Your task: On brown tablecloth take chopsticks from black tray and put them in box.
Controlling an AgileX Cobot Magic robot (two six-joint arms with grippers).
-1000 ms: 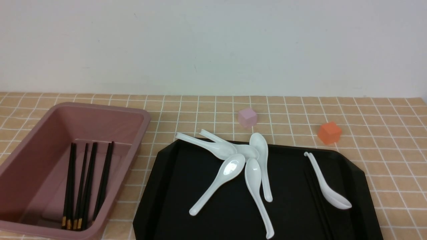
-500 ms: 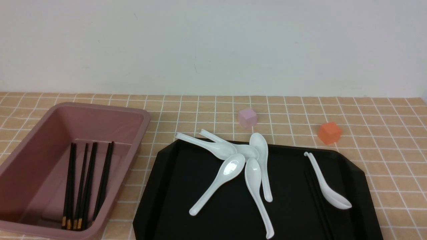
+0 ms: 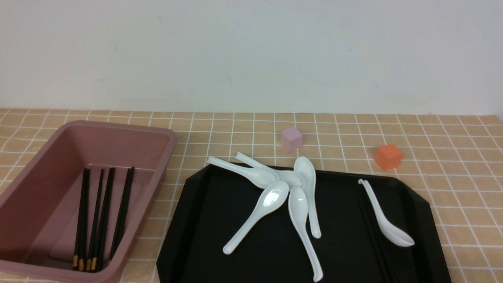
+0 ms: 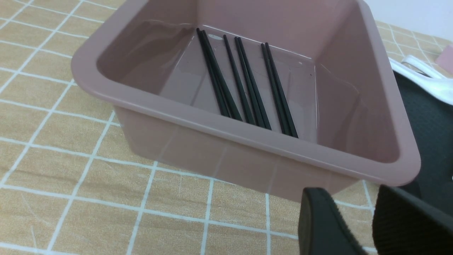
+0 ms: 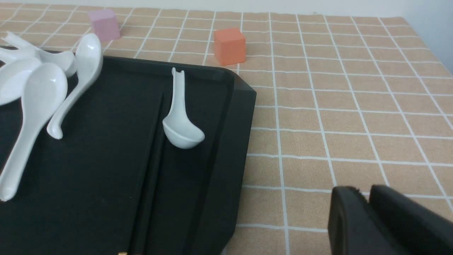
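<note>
Brown tablecloth (image 3: 463,177), chopsticks (image 3: 105,220) inside box (image 3: 157,173).

brown tablecloth (image 3: 463,165) with white grid, mauve box (image 3: 157,169), black tray (image 3: 243,267), orange cube (image 3: 388,157)

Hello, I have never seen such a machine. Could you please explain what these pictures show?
It is a two-armed robot. One camera looks forward from between the arms; one sits on each wrist. The left gripper is open and empty; the right gripper holds nothing, its fingertips close together. On the brown tablecloth stand a pink box with black chopsticks inside, and a black tray with white spoons and more chopsticks. Two small cubes lie behind the tray.
</note>
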